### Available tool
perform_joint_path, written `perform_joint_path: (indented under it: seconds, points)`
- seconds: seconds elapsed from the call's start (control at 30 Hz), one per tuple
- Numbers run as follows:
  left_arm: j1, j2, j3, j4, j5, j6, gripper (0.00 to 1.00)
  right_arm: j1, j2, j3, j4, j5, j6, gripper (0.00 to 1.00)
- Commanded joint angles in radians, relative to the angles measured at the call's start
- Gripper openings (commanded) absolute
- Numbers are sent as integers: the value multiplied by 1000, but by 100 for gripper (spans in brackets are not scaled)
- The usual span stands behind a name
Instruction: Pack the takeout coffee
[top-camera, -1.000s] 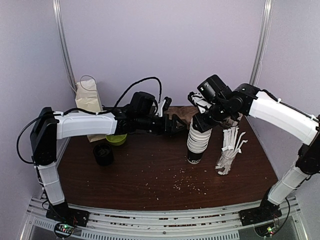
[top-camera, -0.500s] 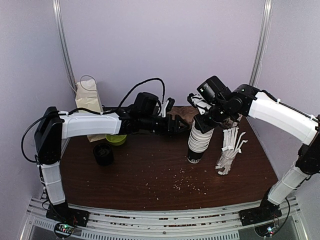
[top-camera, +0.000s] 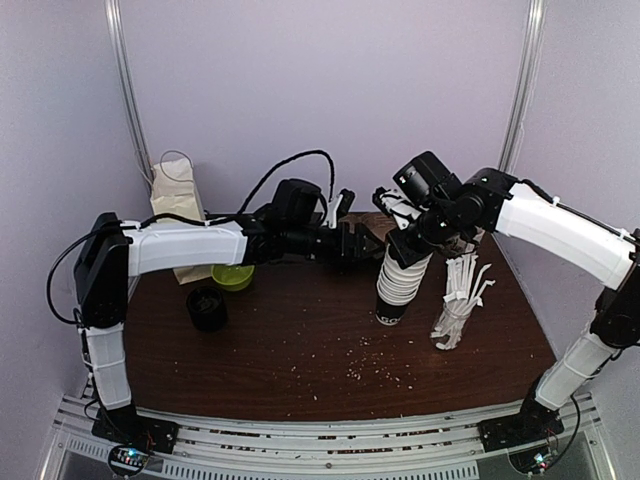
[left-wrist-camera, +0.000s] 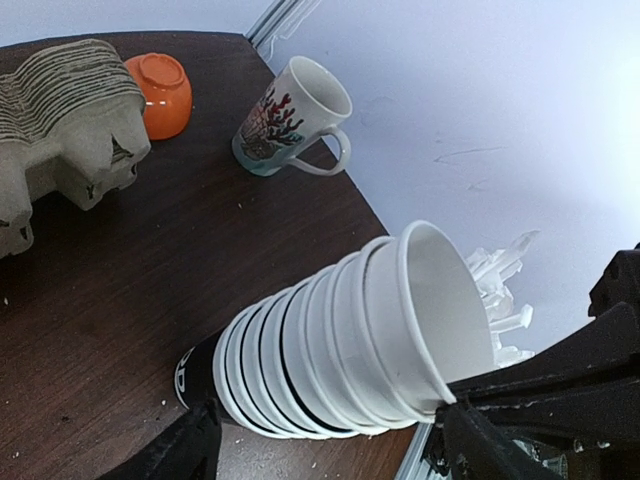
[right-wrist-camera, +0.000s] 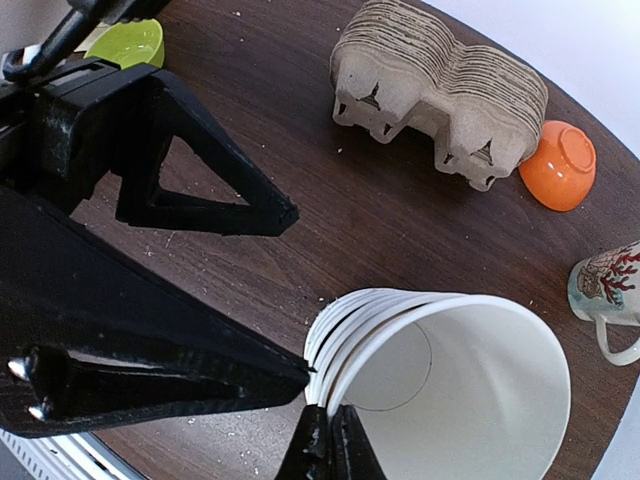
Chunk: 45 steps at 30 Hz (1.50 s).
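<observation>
- Right gripper (right-wrist-camera: 330, 412) is clenched tight, pinching the rim of the top cup (right-wrist-camera: 450, 390) on the tall, leaning stack of cups (top-camera: 398, 285).
- Left gripper (top-camera: 355, 243) is spread wide with nothing in it, hovering just left of that stack.
- The takeout coffee: I can't make out a lidded cup from here.
- Black stack of lids (top-camera: 207, 308) sits well to the left on the table (top-camera: 300, 350), near a green bowl (top-camera: 232, 277).
- At the back are cardboard carriers (right-wrist-camera: 440, 90), an orange bowl (right-wrist-camera: 560, 165) and a mug (left-wrist-camera: 295, 120).
</observation>
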Motion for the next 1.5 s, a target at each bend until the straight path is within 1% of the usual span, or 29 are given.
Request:
perform_joint_path:
  seconds: [0.0, 0.2, 0.4, 0.63, 0.83, 1.07, 1.47]
  points:
    - [-11, 37, 54, 26, 21, -5, 80, -3, 17, 28, -35, -22, -13, 0]
    - [-12, 59, 75, 9, 19, -2, 79, -4, 19, 29, -34, -24, -16, 0]
    - [-12, 79, 89, -2, 20, 1, 75, -4, 27, 43, -32, -31, -20, 0]
    - [-12, 99, 111, -18, 14, 6, 74, -5, 37, 54, -33, -50, -23, 0]
    - [-12, 112, 127, -43, -9, 14, 69, -5, 38, 77, -37, -58, -24, 0]
    - [-12, 124, 125, -53, -17, 12, 65, -4, 42, 121, -43, -39, -20, 0]
    - [-12, 127, 115, -54, -12, 10, 64, -3, 35, 156, -62, 19, -17, 0]
